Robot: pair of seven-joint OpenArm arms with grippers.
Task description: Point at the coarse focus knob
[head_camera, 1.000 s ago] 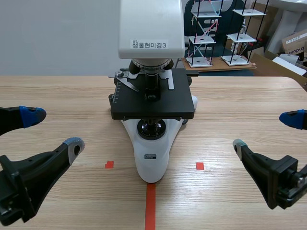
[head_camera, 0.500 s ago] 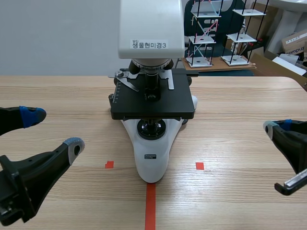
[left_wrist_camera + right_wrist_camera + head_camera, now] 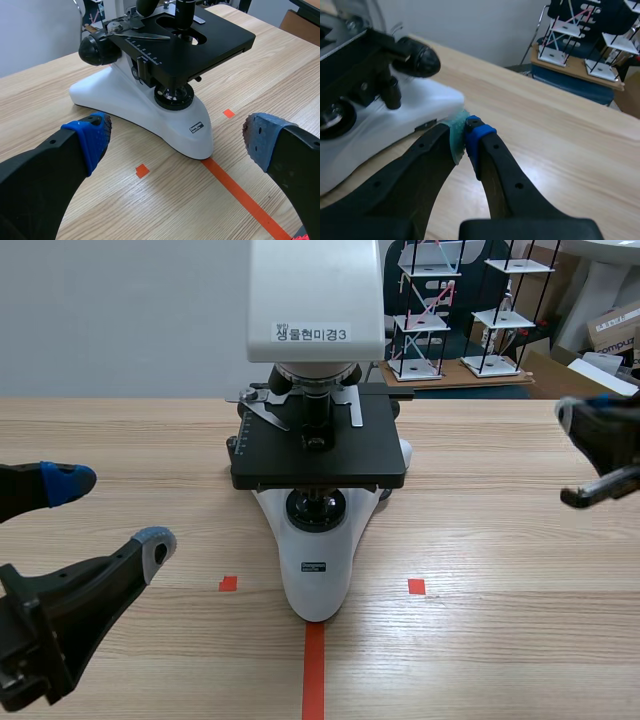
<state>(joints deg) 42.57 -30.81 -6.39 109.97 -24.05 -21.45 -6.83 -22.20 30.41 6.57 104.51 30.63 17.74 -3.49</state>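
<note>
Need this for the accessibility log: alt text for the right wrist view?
The right gripper, shut on nothing, hangs close to the white base of the microscope. A black knob sticks out from the microscope's side ahead of the gripper, untouched. A wooden table lies beneath, with wire racks beyond its far edge.

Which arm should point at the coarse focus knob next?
Right, likely: the right end effector is shut to a tip with the knob just ahead; the left end effector is open at the microscope's front.
</note>
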